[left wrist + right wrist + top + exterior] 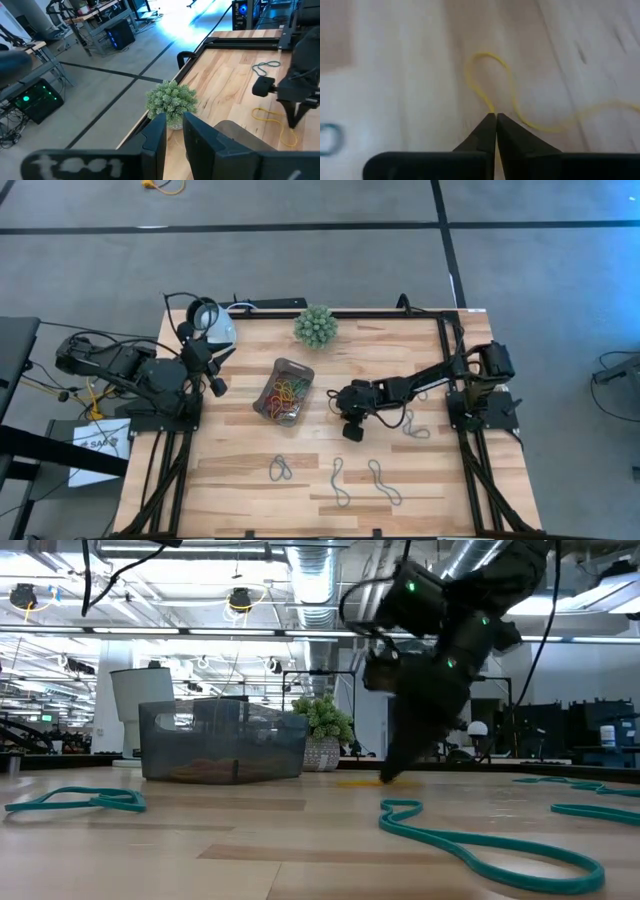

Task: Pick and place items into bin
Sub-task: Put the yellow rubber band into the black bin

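Note:
The bin (283, 390), a dark translucent tray, sits mid-table and holds several coloured loops (284, 394). A thin yellow loop (487, 75) lies on the wood right of the bin. My right gripper (495, 116) reaches in from the table's right and is shut, its tips down at that loop; the low view shows the right gripper (385, 777) at the tabletop. Grey-teal loops (281, 468) (340, 483) (384, 482) lie flat near the near edge, and another grey-teal loop (412, 423) lies under the right arm. My left gripper (215, 378) waits at the left, open by a narrow gap. My right gripper pinches the yellow loop's strand (491, 107) between its two fingertips, where the rounded end narrows. The fingers come from above, slanting down from the table's right. The loop lies slack on the table, both its ends spread out on the wood.
A spiky green plant ball (316, 326) stands near the far edge, behind the bin. A white round lamp head (212, 322) sits at the far left corner, close to my left arm. Bare wood lies between the bin and the near loops.

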